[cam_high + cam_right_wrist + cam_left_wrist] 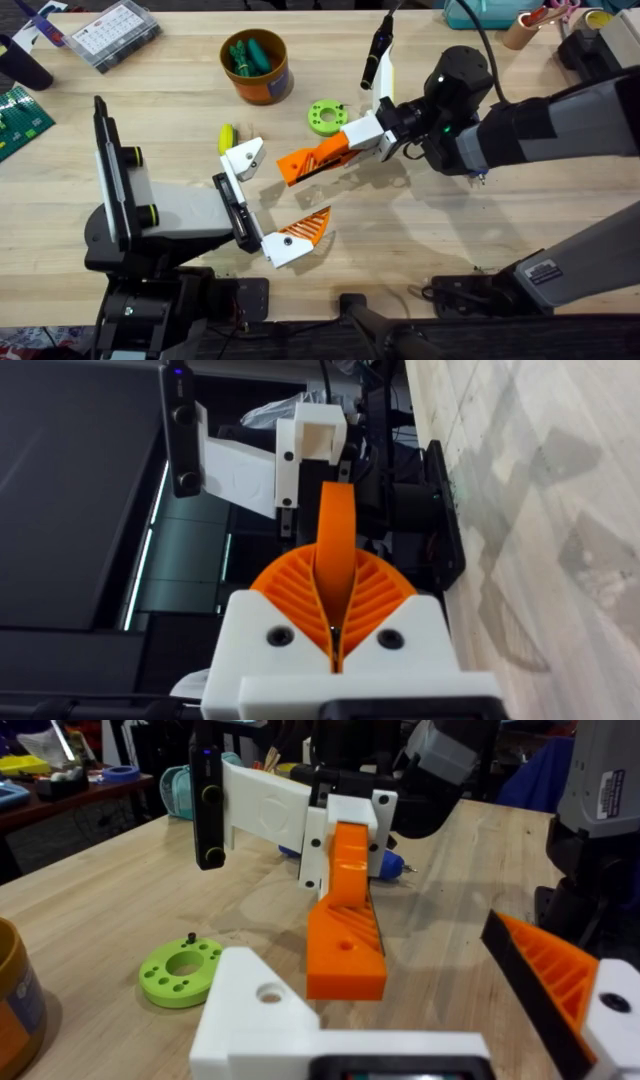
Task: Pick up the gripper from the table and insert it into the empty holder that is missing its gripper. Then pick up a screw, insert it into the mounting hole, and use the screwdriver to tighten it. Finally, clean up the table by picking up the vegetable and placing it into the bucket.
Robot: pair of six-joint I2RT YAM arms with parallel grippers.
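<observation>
My right gripper (345, 147) is rolled on its side above the table, shut on the gripper (305, 163), an orange ribbed wedge. The wedge's free end points at the left arm. The pads (375, 595) clamp the wedge (335, 530) between them. My left gripper (272, 197) is open. One jaw is the bare white holder (243, 157) with a dark hole (268, 992); the other carries an orange finger (303, 230). The wedge (345, 935) hangs just in front of the holder. The yellow vegetable (227, 137) lies beside the holder. The orange-brown bucket (268, 88) stands behind.
A green ring disc (325, 117) lies near the right gripper, with a small dark screw (190, 937) on it. A blue-handled tool (392, 866) lies behind the wedge. A clear compartment box (110, 32), a circuit board (20, 115) and a cup (525, 28) sit at the table's edges.
</observation>
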